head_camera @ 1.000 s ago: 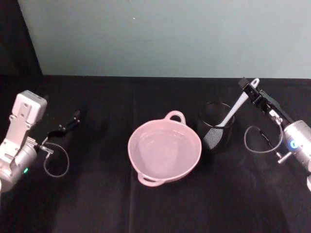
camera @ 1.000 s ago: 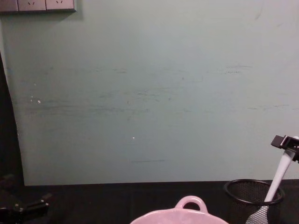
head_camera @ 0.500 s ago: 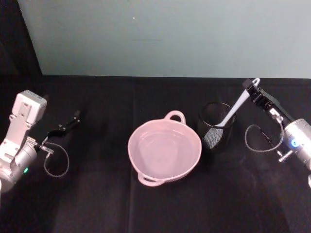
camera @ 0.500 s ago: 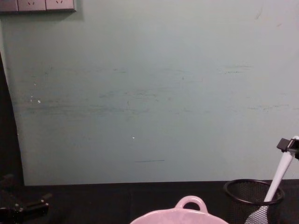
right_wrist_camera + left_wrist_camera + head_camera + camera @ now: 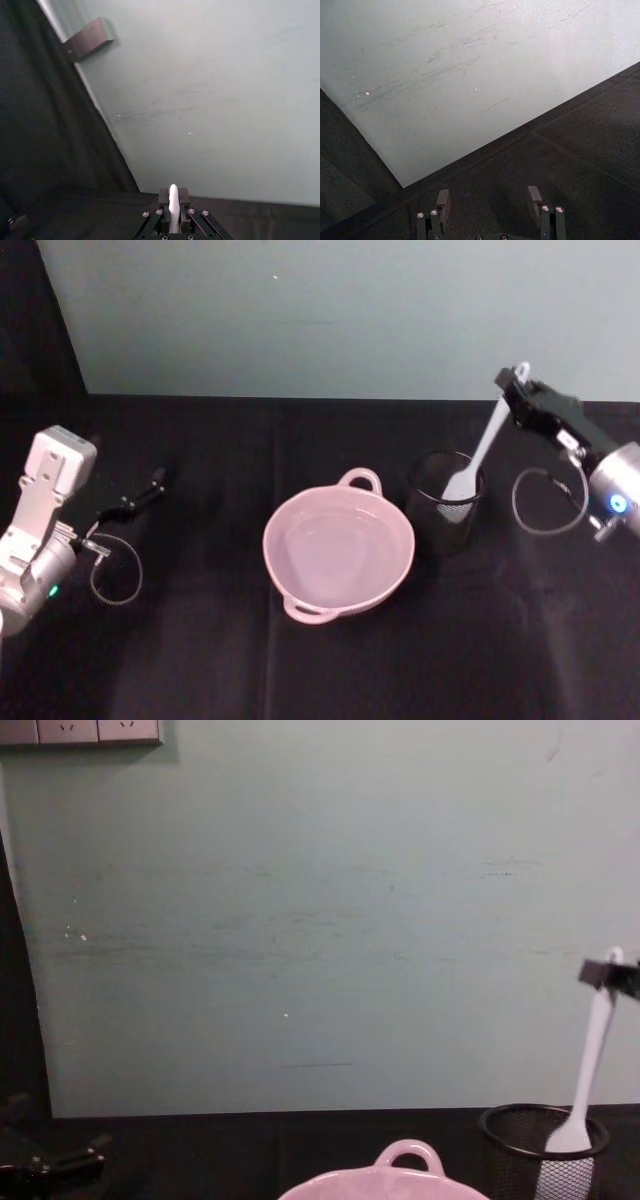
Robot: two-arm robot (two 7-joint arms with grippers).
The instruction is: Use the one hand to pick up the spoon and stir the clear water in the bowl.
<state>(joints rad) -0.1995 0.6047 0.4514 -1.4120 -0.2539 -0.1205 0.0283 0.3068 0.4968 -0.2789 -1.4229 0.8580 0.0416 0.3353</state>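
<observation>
The pale pink bowl (image 5: 338,548) with clear water sits mid-table, its loop handle toward the wall; its rim also shows in the chest view (image 5: 400,1182). The white spoon (image 5: 487,440) hangs nearly upright, its flat head level with the rim of the black mesh cup (image 5: 447,502). My right gripper (image 5: 515,390) is shut on the top of the spoon's handle, above and to the right of the cup. The handle (image 5: 173,205) stands between the pads in the right wrist view. From the chest, the spoon (image 5: 595,1040) rises out of the cup (image 5: 540,1140) to the right gripper (image 5: 602,972).
My left arm is parked at the table's left, its gripper (image 5: 150,488) open low over the black cloth, with its fingers (image 5: 442,202) spread apart. A pale green wall (image 5: 340,310) stands close behind the table. A grey cable loop (image 5: 115,575) hangs by the left wrist.
My right gripper has risen and lifted the spoon with it. The spoon's head has come up from inside the mesh cup to its rim. The left arm has not moved.
</observation>
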